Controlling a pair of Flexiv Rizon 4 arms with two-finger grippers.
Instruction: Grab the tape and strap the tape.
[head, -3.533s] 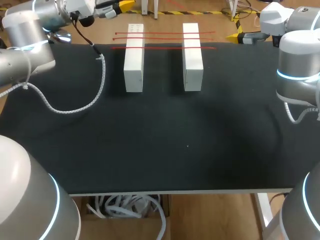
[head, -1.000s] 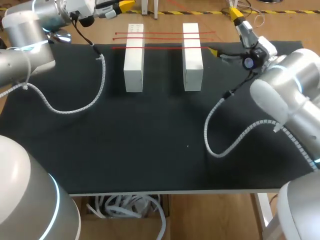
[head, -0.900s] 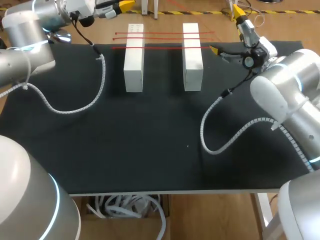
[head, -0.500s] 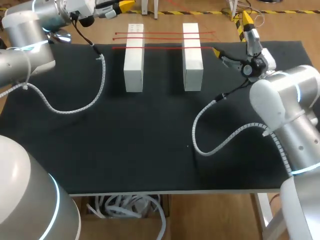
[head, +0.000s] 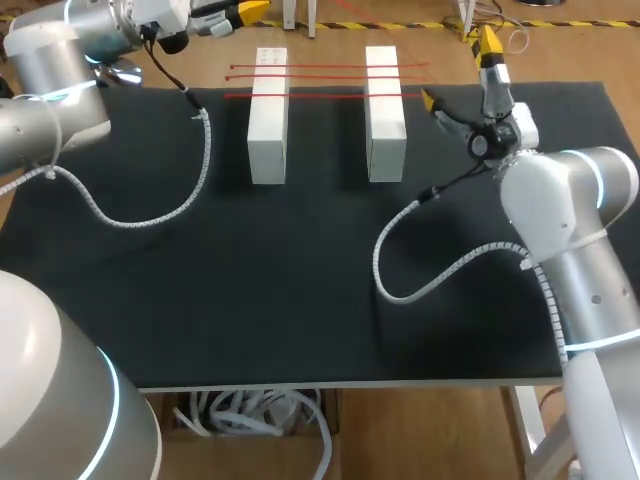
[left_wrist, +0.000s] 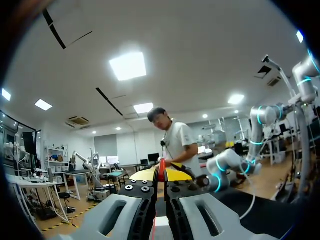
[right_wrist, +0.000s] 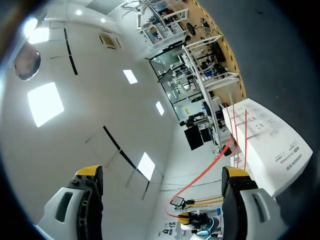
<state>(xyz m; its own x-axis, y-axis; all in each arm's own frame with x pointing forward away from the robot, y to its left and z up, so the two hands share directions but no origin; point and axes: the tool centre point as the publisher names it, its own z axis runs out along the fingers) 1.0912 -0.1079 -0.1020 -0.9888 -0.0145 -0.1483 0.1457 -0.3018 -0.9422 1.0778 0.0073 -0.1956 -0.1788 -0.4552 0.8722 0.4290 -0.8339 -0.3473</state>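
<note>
Black table (head: 300, 300) carries two white blocks (head: 267, 120), red tapes (head: 326, 77) strung across both. Right gripper (head: 457, 72) spread wide near the tape ends. Left gripper (head: 243, 10) off the far corner, fingers together.

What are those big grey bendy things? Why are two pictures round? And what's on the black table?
Those are two robot arms, the left arm and the right arm, working at a black table. The big picture comes from a camera above and behind them. The two round ones come from small cameras on each wrist, so they also catch the room. On the table stand two white blocks, with three thin red tapes stretched across them. The right gripper has its yellow tips wide open near the tapes' end and holds nothing. The left gripper is beyond the table's far edge.
</note>
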